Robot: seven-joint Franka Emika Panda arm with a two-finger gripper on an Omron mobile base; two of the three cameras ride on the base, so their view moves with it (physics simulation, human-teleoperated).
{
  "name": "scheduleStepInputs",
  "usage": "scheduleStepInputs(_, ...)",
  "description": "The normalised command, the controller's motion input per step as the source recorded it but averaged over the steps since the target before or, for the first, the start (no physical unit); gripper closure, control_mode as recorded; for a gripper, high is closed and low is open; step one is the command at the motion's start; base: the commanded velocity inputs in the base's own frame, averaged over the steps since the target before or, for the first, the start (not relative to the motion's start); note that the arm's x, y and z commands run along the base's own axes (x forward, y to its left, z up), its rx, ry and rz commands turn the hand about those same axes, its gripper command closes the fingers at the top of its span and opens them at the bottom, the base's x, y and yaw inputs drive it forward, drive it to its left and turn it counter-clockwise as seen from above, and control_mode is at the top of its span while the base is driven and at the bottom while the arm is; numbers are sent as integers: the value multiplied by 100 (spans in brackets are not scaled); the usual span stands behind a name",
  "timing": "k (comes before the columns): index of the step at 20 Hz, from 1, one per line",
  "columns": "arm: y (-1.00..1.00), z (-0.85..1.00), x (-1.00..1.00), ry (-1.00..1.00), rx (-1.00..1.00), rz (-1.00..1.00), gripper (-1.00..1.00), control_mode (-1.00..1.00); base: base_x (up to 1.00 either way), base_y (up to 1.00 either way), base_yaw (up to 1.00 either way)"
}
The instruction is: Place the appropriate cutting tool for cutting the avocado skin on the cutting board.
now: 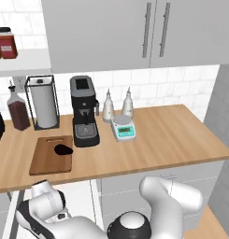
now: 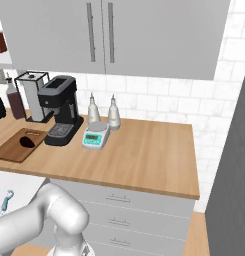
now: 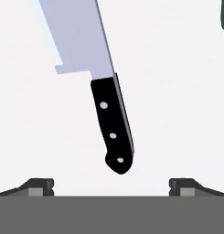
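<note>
Left finger: a dark tip (image 3: 40,186) rose at the lower left of the hand view, well off to the side of the knife's handle, touching nothing.
Knife: the kitchen knife (image 3: 102,87) lay flat on a plain white surface — grey blade running toward the top left, black riveted handle pointing down toward the gripper (image 3: 111,187); the butt of the handle sat just above the line between the two tips, roughly centred in the gap.
Right finger: its tip stood far to the lower right, equally apart from the handle.
Finger state: spread wide, nothing between them held.
Cutting board: in the left base view the brown wooden cutting board (image 1: 46,161) lay on the wooden counter (image 1: 172,135), left of the black coffee machine (image 1: 84,111).
Avocado: the dark avocado (image 1: 63,149) rested on the board's far right part — near the coffee machine's base.
</note>
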Motion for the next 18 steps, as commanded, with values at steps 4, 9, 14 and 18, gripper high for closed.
scheduleStepInputs(4, 0, -17, 12, -1, 0, 0, -100, -100, 0, 0, 0)
scheduleStepInputs(9, 0, -1, 34, -10, 0, 1, -100, -100, 0, 0, 0)
scheduleStepInputs(14, 4, -4, 31, -10, 0, 2, -100, -100, 0, 0, 0)
scheduleStepInputs(18, 5, -19, 14, -6, 0, 3, -100, -100, 0, 0, 0)
